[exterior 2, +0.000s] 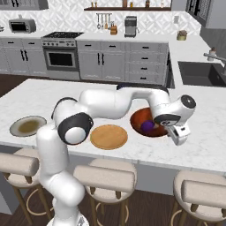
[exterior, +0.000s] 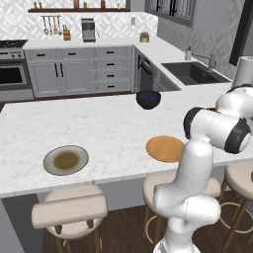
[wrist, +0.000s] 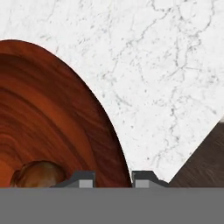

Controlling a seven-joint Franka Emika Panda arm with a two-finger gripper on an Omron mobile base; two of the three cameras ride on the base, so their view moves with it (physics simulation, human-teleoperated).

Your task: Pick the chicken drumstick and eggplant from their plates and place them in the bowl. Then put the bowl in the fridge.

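From the left base view, the white marble surface (exterior: 113, 128) carries a grey plate (exterior: 65, 160), an orange-tan plate (exterior: 165, 148) and a dark bowl (exterior: 148, 99), with grey cabinets (exterior: 79, 69) behind. In the right base view, the eggplant (exterior 2: 148, 126) lies in the red-orange bowl (exterior 2: 139, 118) beside the end effector (exterior 2: 178, 134). The hand view shows the drumstick (wrist: 37, 174) inside the bowl and the fingers (wrist: 85, 178) clamped on its rim.

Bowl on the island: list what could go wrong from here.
1. The gripper pinches only the bowl rim; one-sided hold could let it tilt or slip when lifted.
2. The eggplant and chicken drumstick lie loose inside; tilting might roll them out.
3. The bowl sits near the counter edge.
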